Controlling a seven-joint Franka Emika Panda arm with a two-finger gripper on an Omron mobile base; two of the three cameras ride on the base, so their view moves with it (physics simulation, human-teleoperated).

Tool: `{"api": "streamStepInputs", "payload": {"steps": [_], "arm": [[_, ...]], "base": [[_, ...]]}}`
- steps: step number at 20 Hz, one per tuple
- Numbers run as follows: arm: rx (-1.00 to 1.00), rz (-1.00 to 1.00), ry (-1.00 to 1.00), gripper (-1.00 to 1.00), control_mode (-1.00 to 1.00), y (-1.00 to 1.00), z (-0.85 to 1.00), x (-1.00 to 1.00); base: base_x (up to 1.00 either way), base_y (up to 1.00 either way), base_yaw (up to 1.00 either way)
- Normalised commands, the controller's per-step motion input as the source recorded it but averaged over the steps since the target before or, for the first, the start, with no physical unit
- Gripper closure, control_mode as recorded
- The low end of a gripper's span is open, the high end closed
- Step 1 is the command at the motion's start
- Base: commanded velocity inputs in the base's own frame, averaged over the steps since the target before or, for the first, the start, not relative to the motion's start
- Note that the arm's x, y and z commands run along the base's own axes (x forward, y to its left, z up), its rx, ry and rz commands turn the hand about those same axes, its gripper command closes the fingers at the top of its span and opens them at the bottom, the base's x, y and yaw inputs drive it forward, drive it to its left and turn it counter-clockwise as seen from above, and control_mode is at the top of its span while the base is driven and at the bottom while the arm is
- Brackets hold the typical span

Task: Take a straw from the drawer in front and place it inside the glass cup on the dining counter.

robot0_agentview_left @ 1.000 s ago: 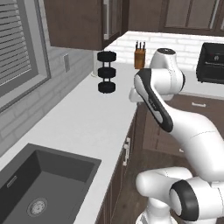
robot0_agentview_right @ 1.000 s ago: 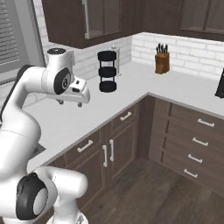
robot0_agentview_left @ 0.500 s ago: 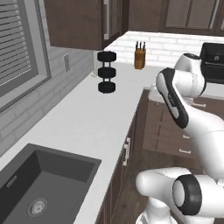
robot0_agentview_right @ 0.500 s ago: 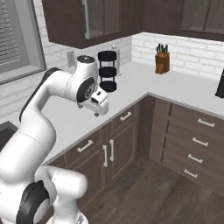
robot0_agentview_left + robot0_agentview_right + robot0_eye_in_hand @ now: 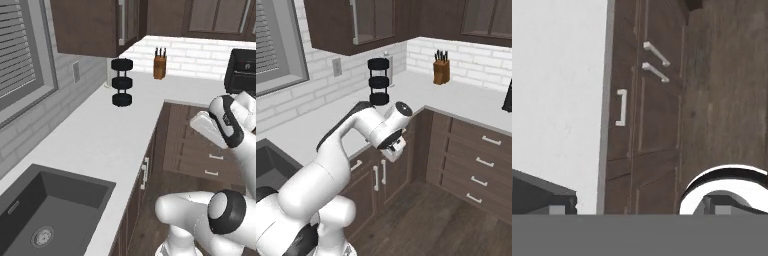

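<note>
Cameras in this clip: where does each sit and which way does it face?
Left base view: behind-left, facing the white counter, sink and knife block; arm at right.
Right base view: behind-right, facing the corner drawers; arm at left.
Hand view: on the hand, facing cabinet doors.
The base views share the knife block and black tiered stand.

A: Where do the base views look from?
B: From behind the arm, left and right, down over the white counter (image 5: pixel 95 145), both catching the black rack (image 5: pixel 378 81) and knife block (image 5: pixel 159 67).
A: And the hand view?
B: Close, straight down the cabinet doors (image 5: pixel 647 125) to the floor.
</note>
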Motion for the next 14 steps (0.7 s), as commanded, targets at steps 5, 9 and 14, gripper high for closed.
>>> {"api": "streamStepInputs", "payload": {"steps": [5,9,14], "arm": [[0.25,0.00,0.00,-1.00,-1.00,-0.02,-0.71,0.01],[0.17,0.01,0.00,-1.00,-1.00,0.20,-0.75,0.04],[0.17,0.05,-0.05,-1.00,-1.00,0.23,-0.79,0.01]], "base": [[0.00,0.00,0.00],[0.00,0.00,0.00],[0.00,0.00,0.00]]}}
